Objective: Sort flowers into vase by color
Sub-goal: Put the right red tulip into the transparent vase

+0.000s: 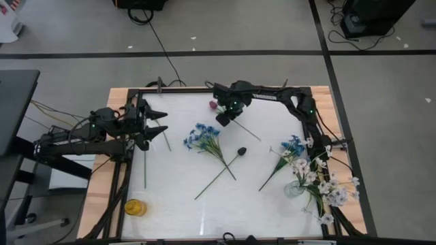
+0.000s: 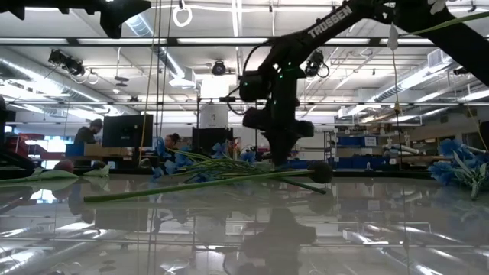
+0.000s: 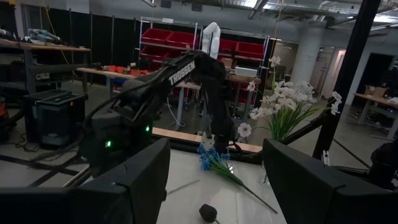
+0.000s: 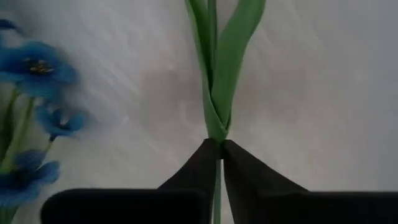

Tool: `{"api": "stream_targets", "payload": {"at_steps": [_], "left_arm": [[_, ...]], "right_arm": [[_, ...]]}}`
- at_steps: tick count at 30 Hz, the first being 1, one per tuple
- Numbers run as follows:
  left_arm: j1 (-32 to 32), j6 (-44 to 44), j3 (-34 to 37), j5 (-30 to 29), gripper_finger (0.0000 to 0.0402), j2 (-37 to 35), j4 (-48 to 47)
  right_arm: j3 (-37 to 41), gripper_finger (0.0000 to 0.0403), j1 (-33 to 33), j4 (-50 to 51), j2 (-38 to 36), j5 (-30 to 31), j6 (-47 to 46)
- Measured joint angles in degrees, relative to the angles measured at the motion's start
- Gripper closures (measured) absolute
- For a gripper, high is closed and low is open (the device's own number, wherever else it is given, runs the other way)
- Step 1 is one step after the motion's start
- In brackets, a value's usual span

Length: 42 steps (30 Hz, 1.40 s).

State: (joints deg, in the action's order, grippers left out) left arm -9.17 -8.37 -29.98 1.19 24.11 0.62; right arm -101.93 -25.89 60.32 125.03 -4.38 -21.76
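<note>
The right gripper [image 1: 225,120] is set low at the far middle of the counter [image 1: 184,197], its jaws nearly shut on the green stem [image 4: 211,93] of the red-purple tulip [image 1: 213,105], whose bud lies just beyond the gripper near the far edge. In the right wrist view the stem and a long leaf [image 4: 239,56] are pinched right between the 2 dark fingertips [image 4: 242,163], at the point where the leaf meets the stem.

The left gripper [image 1: 158,122] waits over the left side of the counter with its jaws wide and nothing between them.

A blue bunch [image 1: 203,138] and a blackish bud [image 1: 241,151] lie in the middle; a second blue bunch [image 1: 291,145] lies near the glass vase [image 1: 294,189] of white flowers [image 1: 327,185] at the right. A yellow cup [image 1: 135,207] stands at the near left.

The hold is judged thin: the stem is caught only at the tips, so it could slip or swing during a lift. The leaf could also be gripped instead of the stem, leaving the tulip hanging askew and hard to drop into a vase.
</note>
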Motion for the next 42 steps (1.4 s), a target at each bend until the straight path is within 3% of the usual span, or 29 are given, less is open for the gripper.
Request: {"api": "stream_targets", "payload": {"at_steps": [8,12,17,23,35,42], "left_arm": [[0.00,-0.01,-0.01,0.00,0.0141,0.00,-0.01],[0.02,-0.01,-0.02,0.00,0.0141,-0.01,0.00],[0.01,-0.01,-0.01,0.00,0.0141,-0.01,-0.02],[0.01,-0.01,-0.01,0.00,0.0141,0.01,-0.02],[0.02,-0.01,-0.01,0.00,0.0141,0.01,-0.01],[0.00,-0.01,-0.02,0.00,0.0141,-0.01,0.00]], "right_arm": [[0.02,0.0265,-0.94,-1.61,-2.53,-1.29,2.82],[0.02,0.0231,-0.64,-7.21,-2.40,0.12,7.87],[0.01,0.0249,0.17,-16.79,-2.34,1.48,8.58],[-0.02,0.0290,-1.24,-20.87,-2.34,3.09,7.57],[-0.02,0.0297,-2.29,-12.83,-2.29,-0.82,4.57],[4.06,0.0298,-0.97,-11.14,-2.25,-1.95,2.57]]}}
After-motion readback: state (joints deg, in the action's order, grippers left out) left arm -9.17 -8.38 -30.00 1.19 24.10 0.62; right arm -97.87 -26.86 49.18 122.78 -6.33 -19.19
